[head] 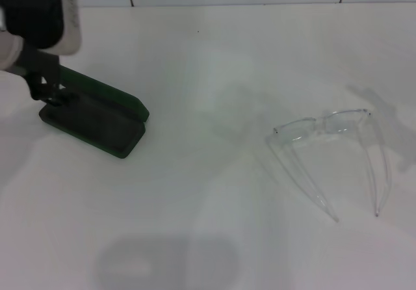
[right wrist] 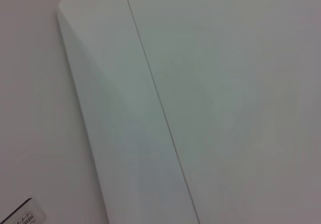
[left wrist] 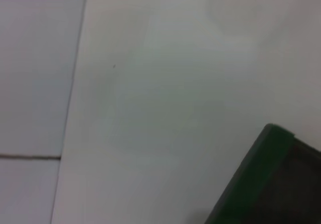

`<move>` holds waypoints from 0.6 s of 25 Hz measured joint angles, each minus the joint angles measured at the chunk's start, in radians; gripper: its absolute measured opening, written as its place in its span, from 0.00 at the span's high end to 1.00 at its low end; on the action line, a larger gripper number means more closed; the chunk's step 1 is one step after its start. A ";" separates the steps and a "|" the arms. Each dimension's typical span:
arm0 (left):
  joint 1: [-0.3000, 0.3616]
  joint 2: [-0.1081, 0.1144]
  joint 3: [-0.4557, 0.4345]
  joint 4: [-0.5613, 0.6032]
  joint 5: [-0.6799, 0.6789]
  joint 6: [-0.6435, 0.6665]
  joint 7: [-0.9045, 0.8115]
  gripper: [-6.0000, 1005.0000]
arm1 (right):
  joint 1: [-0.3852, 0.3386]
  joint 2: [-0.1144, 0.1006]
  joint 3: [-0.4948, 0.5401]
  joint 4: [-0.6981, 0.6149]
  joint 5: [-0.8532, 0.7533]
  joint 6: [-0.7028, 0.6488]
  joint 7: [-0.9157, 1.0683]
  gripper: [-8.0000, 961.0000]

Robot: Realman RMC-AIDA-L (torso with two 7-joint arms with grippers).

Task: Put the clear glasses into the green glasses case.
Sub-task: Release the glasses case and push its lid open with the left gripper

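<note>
Left claw (head: 49,93): arm cut off by the head view's top-left edge; fingers merged with the dark rim, opening not discernible. Green glasses case (head: 97,118): far-left end hidden behind that claw; only one blurred corner showed in the left wrist view, lettering unreadable. Clear glasses (head: 331,153): arm tips faded into the worktop (head: 208,199). Right claw: out of frame.

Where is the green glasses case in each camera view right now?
Head view: green glasses case sits open at the left, left hand at its far-left end.
Left wrist view: one corner of the case shows at the frame's edge.
Right wrist view: not in it.
Shared landmark: the white table.
</note>
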 joint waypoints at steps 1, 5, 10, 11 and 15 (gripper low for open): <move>-0.002 0.000 0.007 0.001 0.000 -0.001 0.007 0.13 | 0.001 0.000 0.001 0.000 0.001 0.000 0.000 0.09; -0.021 -0.001 0.018 0.001 0.000 -0.004 0.029 0.13 | 0.012 0.000 0.001 0.007 0.002 0.000 0.000 0.09; -0.044 0.000 0.033 -0.028 0.001 -0.004 0.041 0.13 | 0.012 -0.001 0.001 0.012 0.003 0.002 0.000 0.09; -0.048 0.000 0.036 -0.034 0.002 -0.004 0.042 0.13 | 0.010 0.000 0.001 0.013 0.003 0.002 0.000 0.09; -0.057 0.002 0.041 -0.063 0.003 -0.013 0.043 0.13 | 0.007 0.000 0.002 0.018 0.004 0.002 0.000 0.09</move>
